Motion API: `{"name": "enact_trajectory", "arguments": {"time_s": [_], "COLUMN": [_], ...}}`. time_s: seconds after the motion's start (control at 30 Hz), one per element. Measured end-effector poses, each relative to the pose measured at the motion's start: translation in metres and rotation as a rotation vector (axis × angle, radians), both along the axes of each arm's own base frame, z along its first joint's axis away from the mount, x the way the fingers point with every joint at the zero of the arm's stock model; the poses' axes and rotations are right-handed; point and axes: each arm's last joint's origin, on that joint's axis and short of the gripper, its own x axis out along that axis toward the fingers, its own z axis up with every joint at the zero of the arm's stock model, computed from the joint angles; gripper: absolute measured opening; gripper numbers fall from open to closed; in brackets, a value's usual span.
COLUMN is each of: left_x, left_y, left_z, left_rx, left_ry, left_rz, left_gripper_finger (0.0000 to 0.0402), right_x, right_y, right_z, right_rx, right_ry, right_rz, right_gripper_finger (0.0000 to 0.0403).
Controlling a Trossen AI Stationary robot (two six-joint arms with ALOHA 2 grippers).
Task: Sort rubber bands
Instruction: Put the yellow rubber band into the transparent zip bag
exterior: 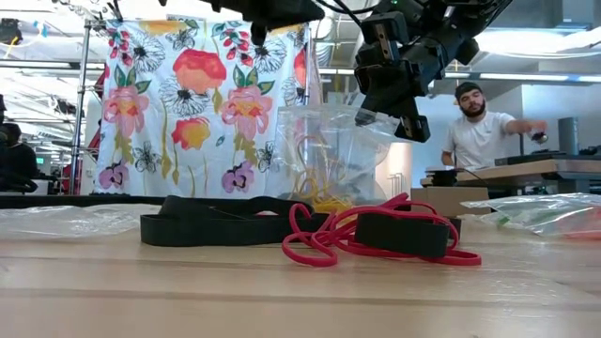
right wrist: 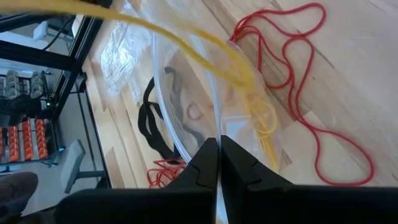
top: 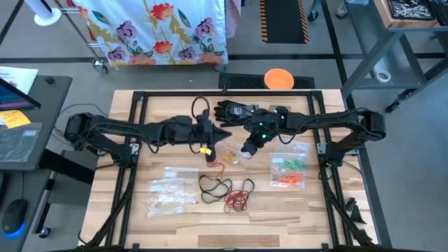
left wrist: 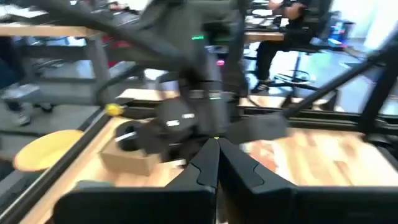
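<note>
The sorting looks partly done. Green and orange rubber bands already sit in a clear plastic bag on the wooden counter. Yellow bands are in another clear bag, pinched by the shut right claw. The left claw is shut on a yellow band. Loose black bands and red bands wait on the counter.

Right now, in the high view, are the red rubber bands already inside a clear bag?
No; the red rubber bands lie loose on the bare wooden table, beside the black rubber bands, outside any bag.
</note>
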Motion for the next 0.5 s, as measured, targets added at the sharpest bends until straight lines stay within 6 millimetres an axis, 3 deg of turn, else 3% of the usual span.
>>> {"name": "enact_trajectory", "arguments": {"time_s": [0.5], "left_x": [-0.004], "left_y": [-0.036], "left_z": [0.0], "left_rx": [0.048], "left_ry": [0.028], "left_rz": [-0.112], "left_gripper_finger": [0.0], "right_x": [0.0], "right_y": [0.0], "right_z": [0.0], "right_rx": [0.0], "right_ry": [0.0], "right_rz": [0.0], "right_gripper_finger": [0.0008]}}
